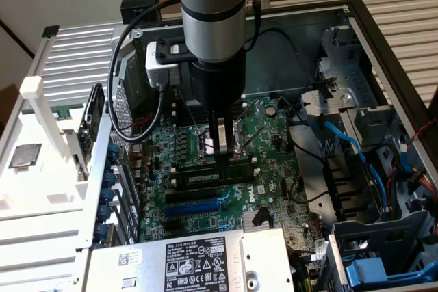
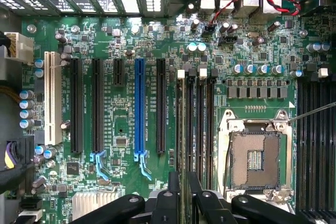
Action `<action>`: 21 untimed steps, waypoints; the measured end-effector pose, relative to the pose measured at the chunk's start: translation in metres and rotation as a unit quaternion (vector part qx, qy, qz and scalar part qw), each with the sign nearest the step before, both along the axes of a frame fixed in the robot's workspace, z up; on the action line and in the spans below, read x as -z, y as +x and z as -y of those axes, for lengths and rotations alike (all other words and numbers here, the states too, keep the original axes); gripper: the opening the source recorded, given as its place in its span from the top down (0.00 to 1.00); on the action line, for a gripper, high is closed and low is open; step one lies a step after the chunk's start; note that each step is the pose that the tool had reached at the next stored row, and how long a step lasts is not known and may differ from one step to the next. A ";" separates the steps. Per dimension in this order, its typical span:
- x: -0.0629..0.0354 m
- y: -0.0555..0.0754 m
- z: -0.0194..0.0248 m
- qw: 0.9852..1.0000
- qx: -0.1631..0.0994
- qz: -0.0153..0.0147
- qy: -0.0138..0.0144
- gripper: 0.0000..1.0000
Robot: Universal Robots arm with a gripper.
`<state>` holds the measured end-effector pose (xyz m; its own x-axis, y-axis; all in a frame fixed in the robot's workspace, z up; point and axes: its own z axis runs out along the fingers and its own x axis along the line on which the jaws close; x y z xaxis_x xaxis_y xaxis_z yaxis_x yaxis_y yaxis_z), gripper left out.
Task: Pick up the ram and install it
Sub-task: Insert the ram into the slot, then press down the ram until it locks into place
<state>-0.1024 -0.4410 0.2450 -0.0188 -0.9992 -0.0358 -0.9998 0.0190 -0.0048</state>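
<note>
The ram [image 1: 198, 178] is a long thin stick with a pale label. It stands on edge along a black memory slot [image 1: 241, 173] on the green motherboard [image 1: 205, 220]. My gripper [image 1: 223, 163] comes straight down onto it a little past its middle, and its fingers [image 2: 174, 184] are shut on the stick's top edge. In the wrist view my gripper [image 2: 185, 182] sits over one of the black memory slots [image 2: 185, 129] beside the CPU socket [image 2: 254, 156], with the ram edge-on between the fingers. Whether the ram is fully seated cannot be told.
The open computer case [image 1: 383, 52] walls the board in. A blue slot [image 2: 139, 108] and black expansion slots lie beside the memory slots. A power supply [image 1: 191, 261] sits at the front, and blue cables [image 1: 349, 145] and drive bays are on the exterior view's right. A white rack [image 1: 41, 169] stands outside on the left.
</note>
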 end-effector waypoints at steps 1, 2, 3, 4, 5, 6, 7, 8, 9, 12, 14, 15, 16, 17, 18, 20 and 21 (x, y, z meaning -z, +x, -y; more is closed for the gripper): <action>0.0000 0.000 0.0000 1.000 0.000 0.000 0.000 0.80; 0.0000 0.000 0.0000 1.000 0.000 0.000 0.000 0.80; -0.0001 0.000 0.0000 1.000 0.000 0.000 0.000 0.80; 0.0000 0.000 0.0000 1.000 0.000 0.000 0.000 0.80; 0.0000 0.000 0.0000 1.000 0.000 0.000 0.000 0.80; 0.0000 0.000 0.0000 1.000 0.000 0.000 0.000 0.80; -0.0001 0.000 0.0000 1.000 0.000 0.000 0.000 0.80; -0.0001 0.000 0.0000 1.000 0.000 0.000 0.000 0.80; -0.0001 0.000 0.0000 1.000 0.000 0.000 0.000 0.80; 0.0000 0.000 0.0000 1.000 0.000 0.000 0.000 0.82; 0.0000 0.000 0.0000 1.000 0.000 0.000 0.000 0.88; -0.0001 0.000 0.0000 1.000 0.000 0.000 0.000 0.90; -0.0001 0.000 0.0000 1.000 0.000 0.000 0.000 0.90; 0.0000 0.000 0.0000 1.000 0.000 0.000 0.000 0.90; 0.0000 0.000 0.0000 1.000 0.000 0.000 0.000 0.90; 0.0002 -0.003 0.0000 1.000 0.000 0.000 0.000 0.90; 0.0007 -0.004 0.0000 1.000 0.000 0.000 0.000 0.90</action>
